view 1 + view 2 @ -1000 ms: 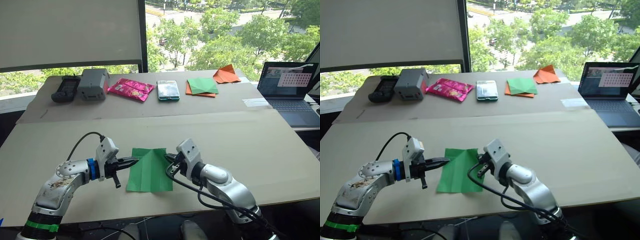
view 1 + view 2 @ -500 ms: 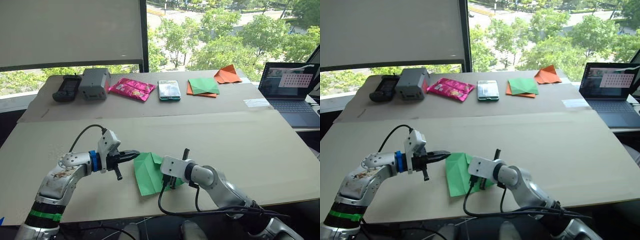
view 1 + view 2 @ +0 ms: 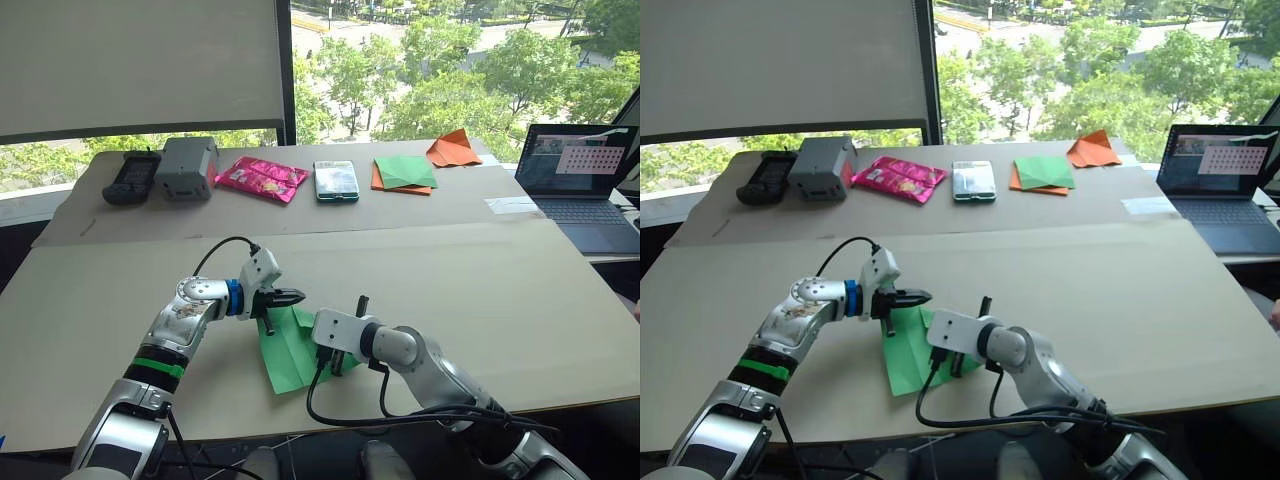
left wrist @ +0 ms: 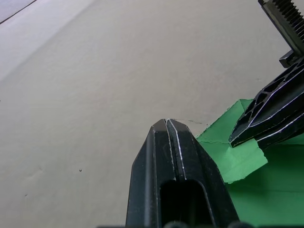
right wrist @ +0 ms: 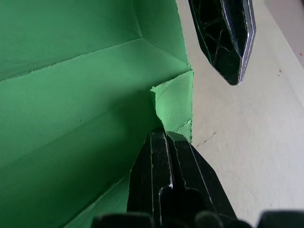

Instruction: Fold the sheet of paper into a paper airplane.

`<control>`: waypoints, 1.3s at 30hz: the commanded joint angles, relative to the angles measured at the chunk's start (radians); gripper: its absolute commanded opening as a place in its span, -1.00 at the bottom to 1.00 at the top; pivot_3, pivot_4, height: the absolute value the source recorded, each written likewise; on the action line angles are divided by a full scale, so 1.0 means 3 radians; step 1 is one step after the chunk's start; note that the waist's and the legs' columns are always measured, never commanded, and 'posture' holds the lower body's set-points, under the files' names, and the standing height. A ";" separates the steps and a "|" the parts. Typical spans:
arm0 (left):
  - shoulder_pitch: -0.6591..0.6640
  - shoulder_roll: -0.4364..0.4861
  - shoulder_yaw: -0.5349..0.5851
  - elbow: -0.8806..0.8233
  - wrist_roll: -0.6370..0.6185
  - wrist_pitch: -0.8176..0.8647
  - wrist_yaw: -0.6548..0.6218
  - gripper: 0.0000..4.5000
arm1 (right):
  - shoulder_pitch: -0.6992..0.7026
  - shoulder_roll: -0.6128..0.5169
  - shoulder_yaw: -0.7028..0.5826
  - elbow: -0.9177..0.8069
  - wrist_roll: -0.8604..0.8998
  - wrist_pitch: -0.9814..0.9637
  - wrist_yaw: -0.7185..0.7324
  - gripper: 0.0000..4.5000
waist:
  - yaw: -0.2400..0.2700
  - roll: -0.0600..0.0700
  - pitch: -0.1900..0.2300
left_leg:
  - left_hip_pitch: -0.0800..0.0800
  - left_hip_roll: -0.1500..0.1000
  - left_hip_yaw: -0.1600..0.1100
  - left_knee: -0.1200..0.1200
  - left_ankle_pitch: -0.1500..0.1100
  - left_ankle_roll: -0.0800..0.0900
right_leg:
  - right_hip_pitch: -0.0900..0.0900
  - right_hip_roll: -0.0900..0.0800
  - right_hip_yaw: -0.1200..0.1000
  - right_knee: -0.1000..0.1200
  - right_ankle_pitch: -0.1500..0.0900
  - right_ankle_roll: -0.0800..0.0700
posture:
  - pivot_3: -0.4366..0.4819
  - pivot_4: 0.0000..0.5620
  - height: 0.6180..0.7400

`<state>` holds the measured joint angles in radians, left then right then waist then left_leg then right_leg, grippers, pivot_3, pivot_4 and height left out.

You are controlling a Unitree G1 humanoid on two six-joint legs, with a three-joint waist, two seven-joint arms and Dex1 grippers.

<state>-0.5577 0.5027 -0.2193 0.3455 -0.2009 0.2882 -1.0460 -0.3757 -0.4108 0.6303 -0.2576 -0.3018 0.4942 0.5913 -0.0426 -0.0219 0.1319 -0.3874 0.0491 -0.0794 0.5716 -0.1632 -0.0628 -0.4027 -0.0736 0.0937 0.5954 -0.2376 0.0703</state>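
a wide cardboard sheet (image 3: pixel 520 310) covers the near table, with a second cardboard sheet (image 3: pixel 300 215) on the far table by the window. at the far right stands an open laptop (image 3: pixel 580 180).

along the far sheet, left to right: a black handheld device (image 3: pixel 131 177), a grey box (image 3: pixel 186 167), a pink snack packet (image 3: pixel 262 178), a small teal-edged packet (image 3: pixel 336 181), a green sheet stacked on orange paper (image 3: pixel 405 172), and a folded orange paper (image 3: pixel 452 149).

the left arm reaches in from the near left, and the left gripper (image 3: pixel 298 297) points right with its two black fingers pressed together on nothing; its tip sits just above the far edge of the paper. the right arm comes from the near right, its wrist turned across the paper. the right gripper (image 5: pixel 164 137) has its fingers together, their tip on a small turned-up corner flap of the paper; whether the flap is pinched between them cannot be told. in the left wrist view the right gripper's black fingers (image 4: pixel 273 111) rest on that same flap.

the sheet of paper (image 3: pixel 285 345) lies on the near cardboard, between the two arms, near the front edge. it is partly folded, narrower than a full square, with a crease running along its length and one long side raised. its far corner lies just beside the left gripper's tip.
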 commanded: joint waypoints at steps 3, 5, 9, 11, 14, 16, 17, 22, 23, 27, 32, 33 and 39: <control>-0.0020 0.0016 -0.0029 0.0045 0.0133 -0.0164 -0.0090 -1.00 | 0.0012 0.0021 -0.0107 -0.0032 -0.0060 0.0082 0.0031 -0.99 | 0.0014 -0.0001 0.0000 | -0.0001 0.0000 0.0000 0.0002 0.0000 0.0000 | -0.0003 0.0000 0.0000 -0.0002 0.0000 0.0000 | -0.05 -0.47 0.87; 0.0010 0.0022 -0.0036 0.0052 0.0183 -0.0200 -0.0102 -1.00 | 0.0017 0.0033 -0.0115 -0.0039 -0.0070 0.0099 0.0036 -0.99 | 0.0019 -0.0001 0.0000 | 0.0000 0.0000 0.0000 0.0003 0.0000 -0.0001 | -0.0002 -0.0001 0.0000 -0.0002 0.0000 0.0000 | -0.05 -0.47 0.87; 0.0017 -0.0020 -0.0060 0.0104 0.0267 -0.0260 -0.0101 -1.00 | 0.0024 0.0045 -0.0120 -0.0064 -0.0090 0.0124 0.0048 -0.99 | 0.0019 0.0000 0.0000 | 0.0000 0.0000 0.0000 0.0003 -0.0001 -0.0001 | -0.0002 -0.0001 0.0000 -0.0001 0.0000 0.0000 | -0.05 -0.47 0.87; 0.0007 -0.0044 -0.0082 0.0121 0.0293 -0.0276 -0.0111 -1.00 | 0.0025 0.0046 -0.0118 -0.0068 -0.0096 0.0128 0.0054 -0.99 | 0.0020 0.0000 0.0000 | 0.0000 0.0000 0.0000 0.0003 0.0000 -0.0001 | -0.0001 -0.0001 0.0000 -0.0001 0.0000 0.0000 | -0.05 -0.47 0.87; -0.0005 -0.0059 -0.0133 0.0175 0.0378 -0.0298 -0.0118 -1.00 | 0.0034 0.0046 -0.0113 -0.0098 -0.0109 0.0152 0.0075 -0.99 | 0.0026 0.0000 0.0000 | 0.0001 0.0000 0.0000 0.0003 0.0000 -0.0001 | 0.0001 -0.0001 0.0000 -0.0001 0.0000 0.0000 | -0.05 -0.47 0.87; -0.0010 -0.0057 -0.0164 0.0223 0.0440 -0.0341 -0.0106 -1.00 | 0.0039 0.0047 -0.0114 -0.0121 -0.0116 0.0172 0.0091 -0.99 | 0.0027 0.0001 0.0000 | 0.0001 0.0000 0.0000 0.0003 0.0000 -0.0001 | 0.0001 -0.0001 0.0000 -0.0001 0.0000 0.0000 | -0.05 -0.47 0.87; -0.0015 -0.0056 -0.0176 0.0240 0.0463 -0.0358 -0.0106 -1.00 | 0.0041 0.0045 -0.0117 -0.0131 -0.0118 0.0181 0.0103 -0.99 | 0.0029 0.0001 -0.0001 | 0.0001 0.0000 0.0000 0.0004 0.0000 -0.0001 | 0.0001 -0.0001 0.0000 -0.0001 0.0000 0.0000 | -0.05 -0.47 0.87; -0.0025 -0.0022 -0.0233 0.0307 0.0571 -0.0365 -0.0100 -1.00 | 0.0068 0.0037 -0.0130 -0.0187 -0.0121 0.0218 0.0143 -0.99 | 0.0036 0.0003 -0.0002 | 0.0002 0.0000 0.0000 0.0004 0.0000 -0.0001 | 0.0003 -0.0001 0.0000 -0.0001 0.0000 0.0000 | -0.05 -0.47 0.87; -0.0018 0.0001 -0.0253 0.0325 0.0593 -0.0408 -0.0134 -1.00 | 0.0068 0.0038 -0.0145 -0.0196 -0.0115 0.0227 0.0146 -0.86 | 0.0039 0.0003 -0.0003 | 0.0002 -0.0001 0.0000 0.0004 0.0000 -0.0001 | 0.0003 -0.0001 0.0000 -0.0001 0.0000 0.0000 | -0.05 -0.47 0.87; 0.0007 0.0014 -0.0247 0.0335 0.0590 -0.0431 -0.0153 -1.00 | 0.0102 0.0046 -0.0226 -0.0298 -0.0012 0.0297 0.0227 -0.29 | 0.0030 0.0002 -0.0007 | 0.0006 0.0000 0.0000 0.0004 -0.0001 -0.0001 | 0.0005 -0.0001 0.0000 -0.0001 0.0000 0.0000 | -0.05 -0.47 0.87; 0.0011 -0.0004 -0.0250 0.0345 0.0598 -0.0440 -0.0143 -1.00 | 0.0028 0.0420 -0.0820 -0.0618 0.0694 0.0638 0.0384 0.00 | 0.0014 0.0003 -0.0008 | 0.0007 0.0000 0.0000 0.0003 -0.0001 -0.0001 | 0.0006 -0.0001 0.0000 0.0001 0.0000 0.0000 | -0.05 -0.47 0.87; 0.0011 -0.0006 -0.0251 0.0347 0.0601 -0.0443 -0.0142 -1.00 | 0.0000 0.0463 -0.0878 -0.0629 0.0760 0.0690 0.0379 0.00 | 0.0012 0.0004 -0.0008 | 0.0007 0.0000 0.0000 0.0003 0.0000 -0.0001 | 0.0009 0.0000 0.0000 0.0002 0.0000 0.0000 | -0.05 -0.47 0.87; 0.0020 -0.0014 -0.0249 0.0358 0.0607 -0.0457 -0.0117 -1.00 | -0.0200 0.0658 -0.0929 -0.0237 0.0859 0.0815 0.0179 -0.86 | 0.0014 0.0005 -0.0010 | 0.0013 0.0000 -0.0001 0.0003 -0.0002 -0.0002 | 0.0011 -0.0001 -0.0001 0.0001 0.0000 0.0000 | -0.05 -0.47 0.87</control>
<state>-0.5705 0.4911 -0.2702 0.4231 -0.0585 0.1383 -1.0817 -0.4227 -0.2177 0.3547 -0.3450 -0.0548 0.7306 0.6648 -0.0384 -0.0203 0.1290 -0.3835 0.0492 -0.0796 0.5726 -0.1637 -0.0636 -0.3992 -0.0739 0.0934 0.5958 -0.2376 0.0703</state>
